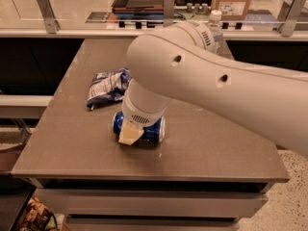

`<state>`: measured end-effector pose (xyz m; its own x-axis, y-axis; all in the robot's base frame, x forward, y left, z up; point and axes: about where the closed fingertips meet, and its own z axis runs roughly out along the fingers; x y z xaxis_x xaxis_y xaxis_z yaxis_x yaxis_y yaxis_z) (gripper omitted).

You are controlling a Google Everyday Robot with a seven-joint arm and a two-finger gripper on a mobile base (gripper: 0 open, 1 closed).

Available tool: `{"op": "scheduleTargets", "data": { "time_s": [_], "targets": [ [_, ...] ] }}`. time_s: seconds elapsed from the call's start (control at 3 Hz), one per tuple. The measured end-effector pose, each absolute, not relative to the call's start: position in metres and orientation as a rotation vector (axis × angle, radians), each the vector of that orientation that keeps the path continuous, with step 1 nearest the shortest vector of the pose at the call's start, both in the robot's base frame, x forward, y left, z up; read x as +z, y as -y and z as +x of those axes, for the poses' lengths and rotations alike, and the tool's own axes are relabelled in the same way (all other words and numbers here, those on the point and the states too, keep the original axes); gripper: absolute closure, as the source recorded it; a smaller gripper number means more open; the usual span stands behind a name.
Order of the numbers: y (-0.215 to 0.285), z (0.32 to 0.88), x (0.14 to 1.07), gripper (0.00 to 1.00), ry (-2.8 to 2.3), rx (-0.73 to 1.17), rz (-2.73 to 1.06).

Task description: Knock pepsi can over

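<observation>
Grey table [216, 153] | pepsi can [155, 130] on side, axis left-right | gripper [130, 134] over it

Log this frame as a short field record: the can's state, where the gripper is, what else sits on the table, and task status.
pepsi can: lying on its side on the table, near the middle front
gripper: low over the can, covering its middle part
snack bag: crumpled, behind and left of the can, apart from it
bottle: upright at the far right edge of the table, mostly hidden by the arm
task status: can appears knocked over
</observation>
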<state>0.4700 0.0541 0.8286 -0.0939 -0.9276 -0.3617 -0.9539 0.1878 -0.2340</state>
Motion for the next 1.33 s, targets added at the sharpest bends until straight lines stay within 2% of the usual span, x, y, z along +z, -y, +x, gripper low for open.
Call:
{"op": "scheduleTargets", "data": {
  "time_s": [0.33,1.33],
  "targets": [
    [-0.0554,0.4705,0.8293,0.82,-2.041,0.085,-1.760],
    [-0.0569,0.4688,0.8310,0.13,-2.035,0.081,-1.764]
  ]
}}
